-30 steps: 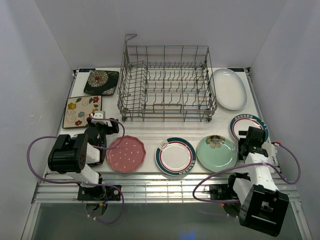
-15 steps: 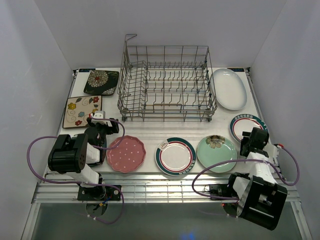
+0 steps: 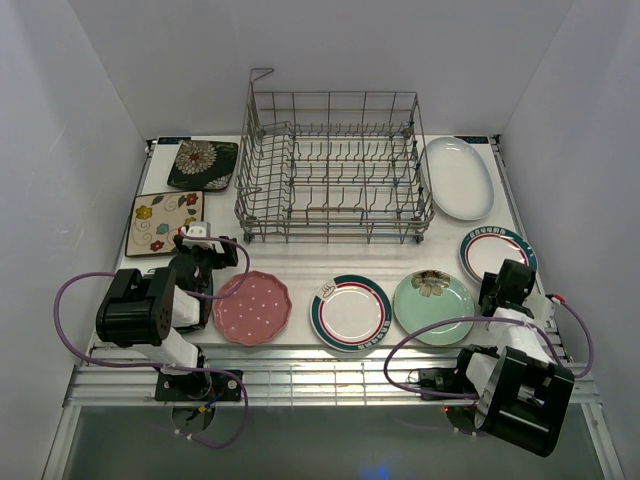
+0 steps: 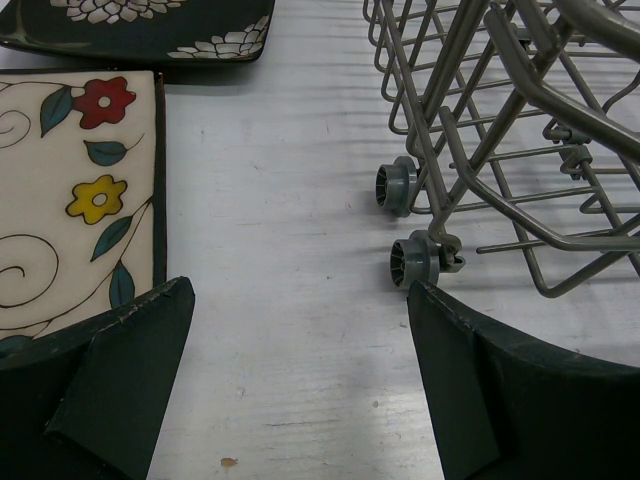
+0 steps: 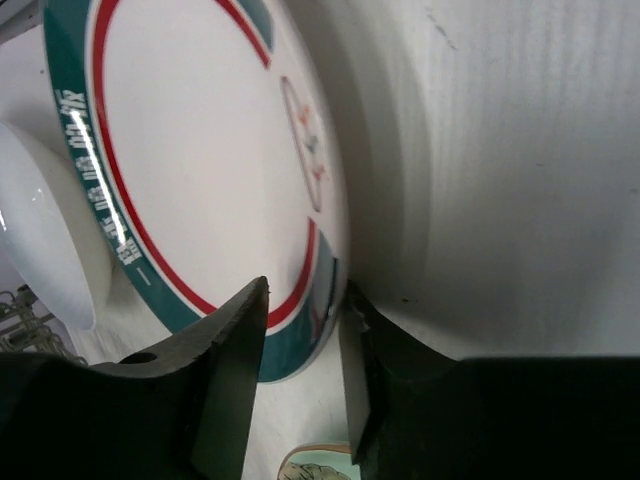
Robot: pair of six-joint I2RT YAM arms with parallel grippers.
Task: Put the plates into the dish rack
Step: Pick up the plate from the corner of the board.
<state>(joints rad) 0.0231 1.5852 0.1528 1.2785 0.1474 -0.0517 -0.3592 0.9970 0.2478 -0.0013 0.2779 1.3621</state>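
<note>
Right jaws set close about near rim of green-rimmed plate [image 5: 200, 170], which lies flat on counter [image 3: 300, 265] at right, well apart from dish rack [image 3: 330, 165]. Firm clamping cannot be told. Left jaws spread wide, nothing held, between cream floral plate [image 4: 70, 190] and rack. Risk judged: glossy rim gripped shallowly, so plate may be slipped or pivoted on lifting and oval plate [image 3: 458, 178] struck.
</note>
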